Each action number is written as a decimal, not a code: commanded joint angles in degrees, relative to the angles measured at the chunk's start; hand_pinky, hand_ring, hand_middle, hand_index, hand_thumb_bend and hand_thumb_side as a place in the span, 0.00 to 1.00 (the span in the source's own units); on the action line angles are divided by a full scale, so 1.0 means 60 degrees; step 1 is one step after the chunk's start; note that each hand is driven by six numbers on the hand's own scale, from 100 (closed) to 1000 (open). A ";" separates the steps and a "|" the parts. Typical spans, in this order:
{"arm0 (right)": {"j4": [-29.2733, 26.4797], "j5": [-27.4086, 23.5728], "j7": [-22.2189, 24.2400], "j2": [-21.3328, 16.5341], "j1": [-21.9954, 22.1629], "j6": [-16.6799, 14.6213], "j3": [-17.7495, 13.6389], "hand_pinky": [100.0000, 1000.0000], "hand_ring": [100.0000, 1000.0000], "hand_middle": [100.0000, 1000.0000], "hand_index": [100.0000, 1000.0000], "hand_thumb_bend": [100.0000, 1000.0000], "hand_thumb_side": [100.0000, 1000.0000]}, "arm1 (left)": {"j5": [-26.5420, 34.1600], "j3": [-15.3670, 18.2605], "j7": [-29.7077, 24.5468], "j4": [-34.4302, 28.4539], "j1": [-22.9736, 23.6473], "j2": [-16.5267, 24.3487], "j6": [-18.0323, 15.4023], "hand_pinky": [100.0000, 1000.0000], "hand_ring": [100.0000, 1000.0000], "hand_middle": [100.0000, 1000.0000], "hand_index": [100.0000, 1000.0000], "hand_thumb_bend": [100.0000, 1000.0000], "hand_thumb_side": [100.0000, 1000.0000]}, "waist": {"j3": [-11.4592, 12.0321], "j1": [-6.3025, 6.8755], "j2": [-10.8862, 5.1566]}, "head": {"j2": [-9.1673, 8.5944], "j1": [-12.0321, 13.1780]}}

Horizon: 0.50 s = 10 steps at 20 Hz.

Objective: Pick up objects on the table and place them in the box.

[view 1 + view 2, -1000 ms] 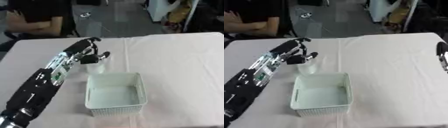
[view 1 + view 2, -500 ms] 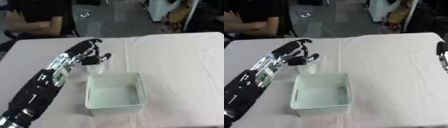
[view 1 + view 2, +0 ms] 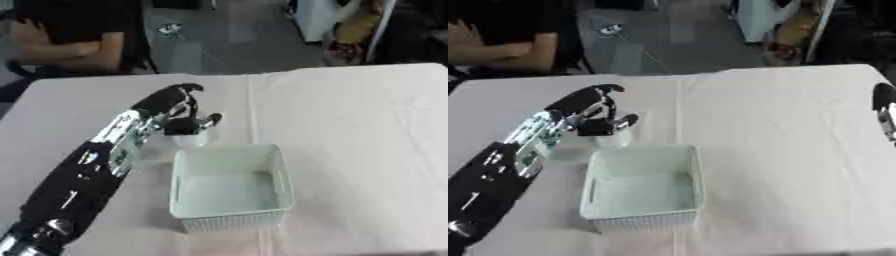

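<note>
Left robot hand point(image 3: 179, 107) is curled over a small pale, translucent object point(image 3: 191, 137), cup-like as far as can be made out. Fingers and thumb are closed round its top. The object sits directly below the hand, at or just above the surface point(image 3: 350, 115); contact with the cloth cannot be resolved.

The box point(image 3: 229, 186), a white mesh-walled basket that looks empty, lies just on the near side of the object. Its far-left corner is almost under the hand, so the carry is short: toward the near edge of the surface and slightly to the robot's right, over the far rim.

Object long axis reads as roughly upright.

Right robot hand point(image 3: 883, 107) shows only at the right edge of the surface, well apart; finger state unreadable. Left is clearly the nearer hand.

Open cloth on every side of the box; nothing else stands in the path.
</note>
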 commanded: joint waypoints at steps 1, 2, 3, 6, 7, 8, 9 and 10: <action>-0.0148 -0.0044 -0.0009 -0.0113 -0.0235 -0.0046 -0.0009 0.88 0.91 0.90 0.93 0.00 0.61 | -0.0205 0.0126 0.0095 0.0096 -0.0170 0.0056 -0.0049 1.00 0.99 0.92 0.34 0.91 1.00 | -0.0009 -0.0032 -0.0061 | -0.0146 -0.0075; -0.0148 -0.0047 -0.0009 -0.0111 -0.0246 -0.0049 -0.0007 0.88 0.91 0.90 0.93 0.00 0.61 | -0.0271 0.0145 0.0127 0.0164 -0.0175 0.0041 -0.0051 1.00 0.99 0.92 0.34 0.91 1.00 | -0.0009 -0.0032 -0.0053 | -0.0153 -0.0083; -0.0148 -0.0050 -0.0009 -0.0109 -0.0255 -0.0051 -0.0007 0.88 0.91 0.90 0.93 0.00 0.61 | -0.0328 0.0160 0.0161 0.0225 -0.0179 0.0024 -0.0058 1.00 0.99 0.92 0.34 0.91 1.00 | -0.0009 -0.0032 -0.0047 | -0.0157 -0.0090; -0.0148 -0.0060 -0.0007 -0.0100 -0.0285 -0.0063 -0.0001 0.88 0.91 0.90 0.93 0.00 0.61 | -0.0448 0.0200 0.0260 0.0407 -0.0187 -0.0051 -0.0088 1.00 0.99 0.92 0.34 0.91 1.00 | -0.0019 -0.0037 -0.0022 | -0.0172 -0.0113; -0.0148 -0.0064 -0.0006 -0.0095 -0.0295 -0.0065 0.0000 0.88 0.91 0.90 0.93 0.00 0.61 | -0.0477 0.0211 0.0293 0.0469 -0.0194 -0.0085 -0.0097 1.00 0.99 0.92 0.34 0.91 1.00 | -0.0023 -0.0041 -0.0013 | -0.0177 -0.0119; -0.0148 -0.0068 -0.0003 -0.0089 -0.0305 -0.0067 0.0002 0.88 0.91 0.90 0.93 0.00 0.61 | -0.0511 0.0218 0.0317 0.0531 -0.0207 -0.0117 -0.0105 1.00 0.99 0.92 0.34 0.91 1.00 | -0.0025 -0.0047 -0.0005 | -0.0184 -0.0119; -0.0148 -0.0075 -0.0001 -0.0081 -0.0314 -0.0071 0.0004 0.88 0.91 0.90 0.93 0.00 0.61 | -0.0547 0.0225 0.0337 0.0594 -0.0221 -0.0143 -0.0112 1.00 0.99 0.92 0.35 0.91 1.00 | -0.0029 -0.0055 0.0002 | -0.0189 -0.0117; -0.0148 -0.0080 0.0001 -0.0071 -0.0323 -0.0074 0.0006 0.88 0.91 0.90 0.93 0.00 0.61 | -0.0589 0.0234 0.0340 0.0666 -0.0239 -0.0167 -0.0111 1.00 0.99 0.92 0.35 0.91 1.00 | -0.0033 -0.0065 0.0011 | -0.0194 -0.0116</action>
